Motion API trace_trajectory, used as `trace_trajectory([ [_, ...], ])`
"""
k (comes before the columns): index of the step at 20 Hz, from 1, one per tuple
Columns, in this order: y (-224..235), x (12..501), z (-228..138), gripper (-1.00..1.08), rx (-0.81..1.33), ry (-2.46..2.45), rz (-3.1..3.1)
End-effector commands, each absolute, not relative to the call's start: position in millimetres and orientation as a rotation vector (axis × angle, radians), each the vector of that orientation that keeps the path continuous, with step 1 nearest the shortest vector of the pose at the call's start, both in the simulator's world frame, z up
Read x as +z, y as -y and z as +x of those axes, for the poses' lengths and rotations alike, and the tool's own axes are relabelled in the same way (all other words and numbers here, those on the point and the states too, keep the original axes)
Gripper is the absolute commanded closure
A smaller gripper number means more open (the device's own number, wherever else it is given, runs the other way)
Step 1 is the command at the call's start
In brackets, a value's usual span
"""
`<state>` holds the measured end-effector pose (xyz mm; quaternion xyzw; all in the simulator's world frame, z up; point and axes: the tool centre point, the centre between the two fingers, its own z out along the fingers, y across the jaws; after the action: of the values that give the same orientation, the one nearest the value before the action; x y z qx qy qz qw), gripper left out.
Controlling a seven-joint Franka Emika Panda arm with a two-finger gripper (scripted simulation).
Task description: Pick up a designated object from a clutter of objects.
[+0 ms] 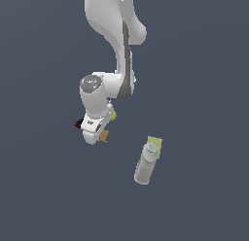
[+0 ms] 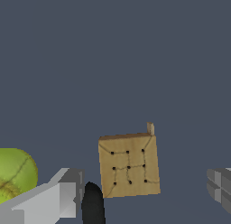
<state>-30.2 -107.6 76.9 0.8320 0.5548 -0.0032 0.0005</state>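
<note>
Between the spread fingers of the pincer [image 2: 142,193] lies the small flat tan-brown square block with a dotted grid pattern [image 2: 129,165], resting on the dark grey worktop [image 2: 113,60]. The pincer stands wide and empty, so the step in hand seems the approach. A yellow-green ball [image 2: 16,172] sits just outside one finger [image 2: 49,198]. Next, the pincer likely needs to descend and close squarely on the block's edges.

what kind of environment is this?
Likely a simulated tabletop test scene: flat, featureless slate-grey surface, a white robot arm, and a few scattered props, such as a tan square block and a grey cylindrical bottle.
</note>
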Motion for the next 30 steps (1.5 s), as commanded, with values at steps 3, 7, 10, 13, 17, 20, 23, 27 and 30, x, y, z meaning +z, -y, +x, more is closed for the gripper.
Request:
trace_trajectory([
  [3,112,67,-35,-0.92,-0.004,-1.813,2.565],
  [7,115,62,-37,-0.92,-0.001,-1.847,2.541],
  [10,115,61,-38,-0.92,0.000,-1.858,2.533],
  [13,115,61,-38,-0.92,-0.001,-1.854,2.537],
  [17,115,54,-38,-0.92,-0.001,-1.854,2.536],
  [20,115,43,-39,-0.92,-0.001,-1.855,2.535],
  [23,115,28,-39,-0.92,-0.001,-1.857,2.534],
  [27,115,15,-39,-0.92,0.000,-1.858,2.533],
  [30,115,11,-39,-0.92,0.000,-1.859,2.533],
])
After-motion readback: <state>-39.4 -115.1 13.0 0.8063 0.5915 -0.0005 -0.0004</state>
